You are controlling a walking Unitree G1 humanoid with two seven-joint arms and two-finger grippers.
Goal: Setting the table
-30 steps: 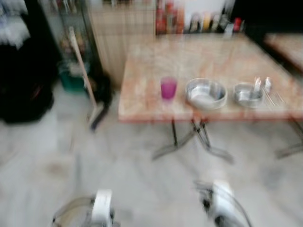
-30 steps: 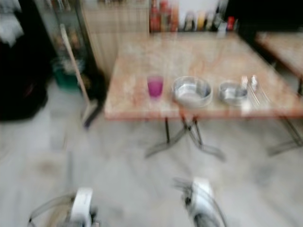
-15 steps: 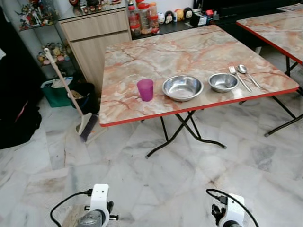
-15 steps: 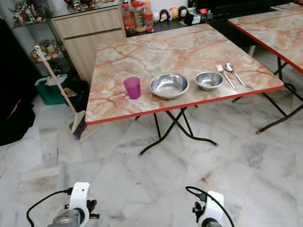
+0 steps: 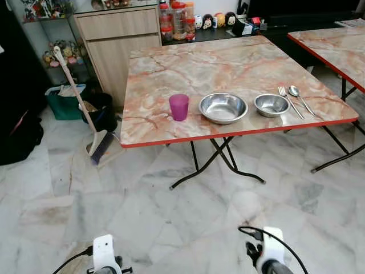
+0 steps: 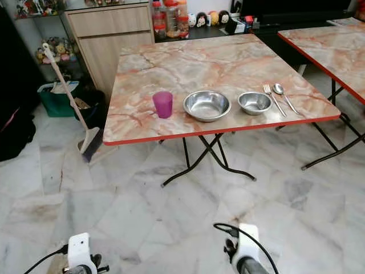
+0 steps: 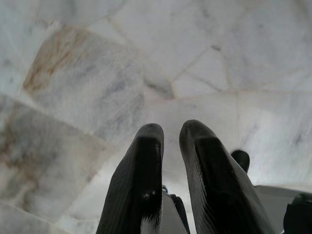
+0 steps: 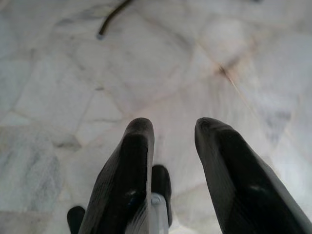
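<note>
A marble-patterned folding table [image 5: 228,63] with a red edge stands ahead of me. Along its near edge sit a purple cup [image 5: 178,107], a large steel bowl [image 5: 223,108], a small steel bowl [image 5: 271,105], then a fork [image 5: 283,95] and a spoon [image 5: 296,94] side by side. Both arms hang low over the floor, well short of the table. My left gripper [image 7: 170,129] points at the tiles with a narrow gap between its fingers and nothing in it. My right gripper [image 8: 173,124] stands open wider, also empty.
A broom [image 5: 85,114] leans left of the table beside a green bin [image 5: 63,105] and a wooden cabinet [image 5: 120,34]. A second marble table [image 5: 336,45] stands at the right. The table's black crossed legs [image 5: 219,162] spread over the marble floor [image 5: 142,211].
The view was blurred a second ago and is sharp now; the camera has shifted and both wrists sit lower in the picture. The things on the table have not moved.
</note>
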